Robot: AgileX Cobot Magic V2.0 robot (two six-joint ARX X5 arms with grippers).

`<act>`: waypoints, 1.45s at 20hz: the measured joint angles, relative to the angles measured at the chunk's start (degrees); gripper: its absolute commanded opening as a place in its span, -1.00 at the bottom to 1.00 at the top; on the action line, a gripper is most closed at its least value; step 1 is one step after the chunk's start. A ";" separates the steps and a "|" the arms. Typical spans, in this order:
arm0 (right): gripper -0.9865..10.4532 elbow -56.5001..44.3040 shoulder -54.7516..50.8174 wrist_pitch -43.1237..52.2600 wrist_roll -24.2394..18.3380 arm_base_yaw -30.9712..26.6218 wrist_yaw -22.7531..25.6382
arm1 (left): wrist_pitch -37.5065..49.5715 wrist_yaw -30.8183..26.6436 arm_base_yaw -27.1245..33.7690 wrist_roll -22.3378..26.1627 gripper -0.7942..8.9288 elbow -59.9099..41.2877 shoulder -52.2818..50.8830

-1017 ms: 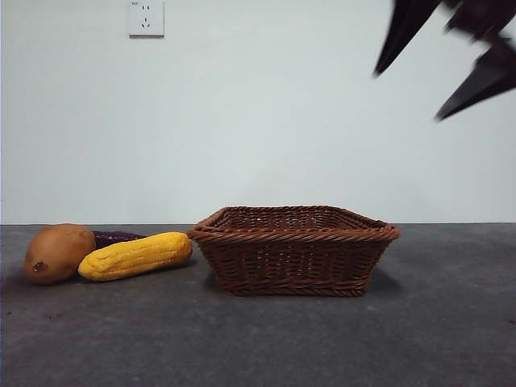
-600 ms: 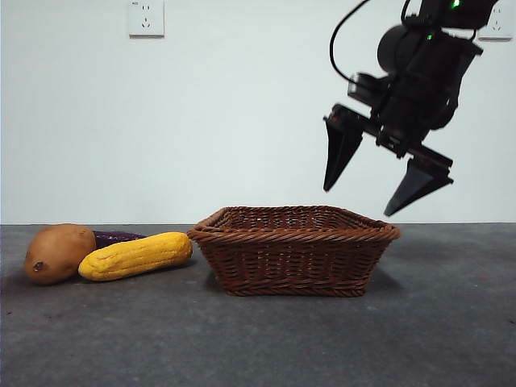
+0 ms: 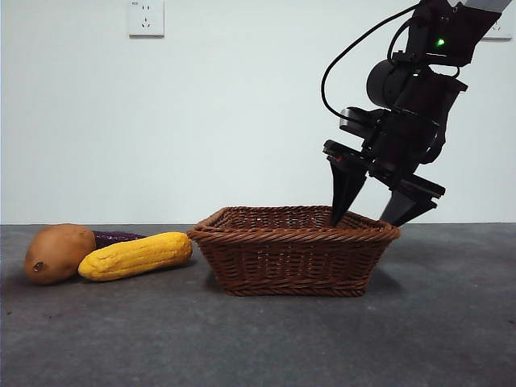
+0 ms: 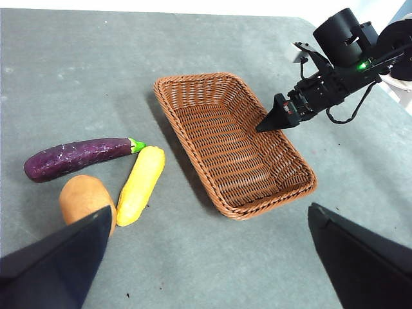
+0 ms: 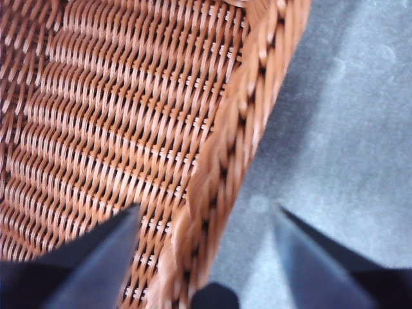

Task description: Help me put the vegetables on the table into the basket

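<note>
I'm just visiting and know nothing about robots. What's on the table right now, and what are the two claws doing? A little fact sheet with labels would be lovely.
basket: brown wicker basket, nothing in it, standing on the grey table
potato: potato on the table beside the basket
corn: yellow corn lying next to the potato
eggplant: purple eggplant lying behind both
right gripper: right gripper open, straddling the basket's rim, one jaw inside and one outside
left gripper: left gripper open, high above the table, holding nothing
</note>
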 measured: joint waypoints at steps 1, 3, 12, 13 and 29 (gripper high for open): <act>-0.45 0.00 0.11 0.04 0.00 0.07 0.00 | 0.00 0.00 0.00 0.00 0.35 0.00 0.02; -0.45 0.02 0.76 0.59 0.17 0.13 0.00 | 0.00 0.00 -0.02 0.00 0.35 0.00 0.04; -0.85 0.26 1.95 1.81 3.19 0.24 -1.57 | 0.00 0.00 0.00 0.13 0.35 0.00 1.79; -0.85 0.26 1.95 2.19 3.23 0.24 -1.75 | 0.00 0.00 -0.02 0.42 0.35 0.00 2.21; -0.85 0.33 -28.22 -11.93 4.09 0.11 2.69 | 7.82 -0.39 -2.97 12.04 0.35 0.00 14.95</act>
